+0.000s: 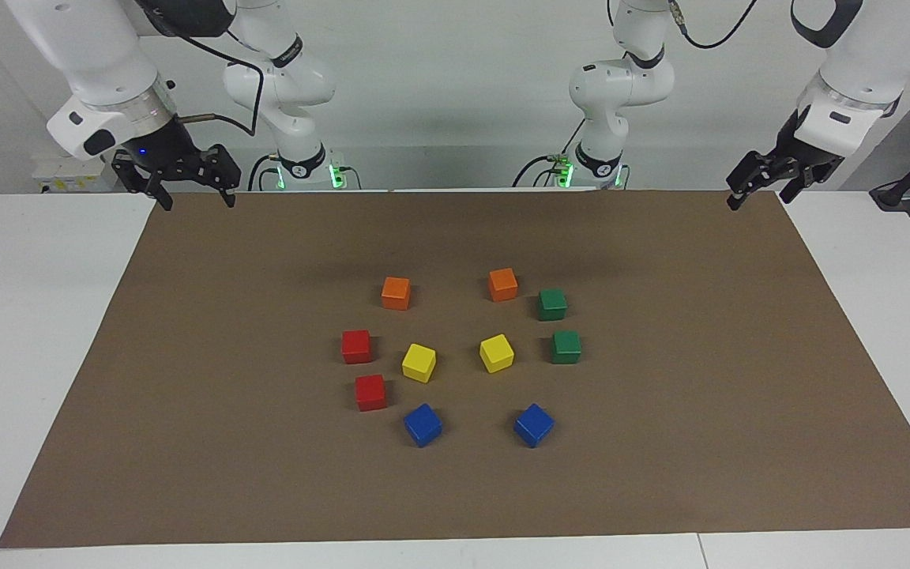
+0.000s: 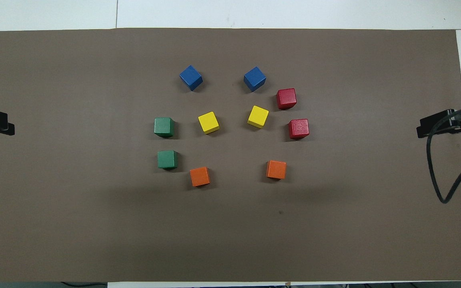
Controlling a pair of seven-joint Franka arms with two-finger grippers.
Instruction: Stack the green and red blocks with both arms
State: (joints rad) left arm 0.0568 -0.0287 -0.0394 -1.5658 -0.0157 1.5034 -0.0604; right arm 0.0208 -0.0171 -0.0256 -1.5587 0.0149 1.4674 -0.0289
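Two green blocks (image 1: 552, 304) (image 1: 566, 347) sit side by side on the brown mat toward the left arm's end; in the overhead view they are green blocks (image 2: 167, 159) (image 2: 164, 127). Two red blocks (image 1: 357, 346) (image 1: 370, 393) lie toward the right arm's end, seen from above as red blocks (image 2: 298, 129) (image 2: 286, 99). All four rest singly on the mat. My right gripper (image 1: 196, 201) hangs open over the middle of the mat's right-end edge, holding nothing. My left gripper (image 1: 757, 199) hangs open and empty over the middle of the edge at its own end. Both are well away from the blocks.
Two orange cubes (image 1: 396, 292) (image 1: 503, 284) lie nearest the robots, two yellow cubes (image 1: 419, 363) (image 1: 497, 352) in the middle, two blue cubes (image 1: 423, 424) (image 1: 534, 424) farthest. The brown mat (image 1: 186, 442) covers the white table (image 1: 28, 316). A black cable (image 2: 434, 176) dangles by the right gripper.
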